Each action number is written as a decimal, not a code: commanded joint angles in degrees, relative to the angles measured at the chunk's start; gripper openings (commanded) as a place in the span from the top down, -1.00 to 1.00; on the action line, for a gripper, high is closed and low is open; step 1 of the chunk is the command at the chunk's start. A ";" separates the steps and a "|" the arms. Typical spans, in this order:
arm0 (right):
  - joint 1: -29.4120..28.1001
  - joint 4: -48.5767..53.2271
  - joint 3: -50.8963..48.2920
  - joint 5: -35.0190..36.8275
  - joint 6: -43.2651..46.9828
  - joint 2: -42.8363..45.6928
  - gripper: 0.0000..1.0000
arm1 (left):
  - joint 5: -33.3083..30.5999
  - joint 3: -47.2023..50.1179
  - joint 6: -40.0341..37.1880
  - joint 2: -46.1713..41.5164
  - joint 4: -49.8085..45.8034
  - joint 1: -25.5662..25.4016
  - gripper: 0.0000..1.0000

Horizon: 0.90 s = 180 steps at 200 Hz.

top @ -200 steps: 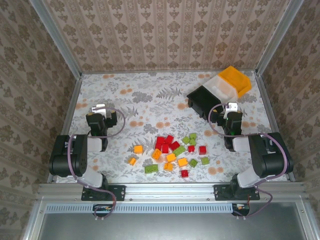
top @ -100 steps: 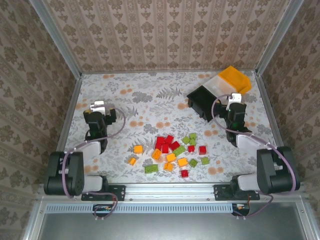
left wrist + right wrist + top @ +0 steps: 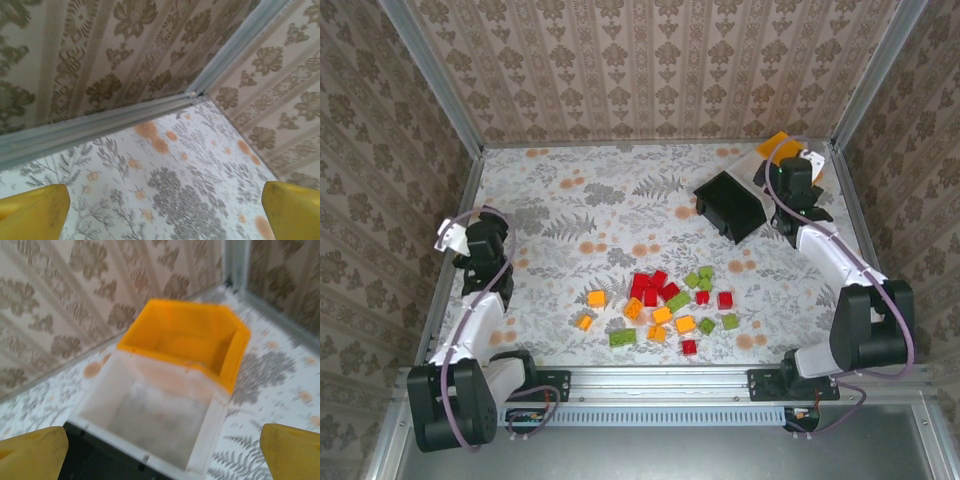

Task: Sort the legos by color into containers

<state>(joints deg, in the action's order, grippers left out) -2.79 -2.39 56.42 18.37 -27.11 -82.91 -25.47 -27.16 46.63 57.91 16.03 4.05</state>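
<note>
Plastic legos [image 3: 651, 294] in red, orange-yellow and green lie clustered near-centre. Black bin [image 3: 730, 203], white bin [image 3: 150, 415] and orange bin [image 3: 185, 340] touch in a row, far right. Right gripper [image 3: 162, 452] hovers over them, left gripper [image 3: 165, 212] sits at the left edge. Both have fingers spread and hold nothing. Risks: bricks crowd together, so one pinch may lift two colours; abutting bins invite misdrops.

words: none can be read | numbers: none | bins [image 3: 732, 205] at 2 o'clock: plain sides, no label | bricks [image 3: 650, 296] at 6 o'clock: too small to tell any marks | walls [image 3: 640, 70]: flower pattern, no writing
</note>
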 commanded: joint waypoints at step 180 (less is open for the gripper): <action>-1.78 30.80 33.95 -11.66 14.54 -34.94 -0.17 | 28.42 -14.94 -3.23 10.53 -25.93 -16.20 -0.99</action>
<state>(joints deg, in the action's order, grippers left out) -4.64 23.86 88.18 6.79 -13.39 -115.74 1.23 -41.04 44.14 69.34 -8.32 -11.73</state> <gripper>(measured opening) 0.648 0.997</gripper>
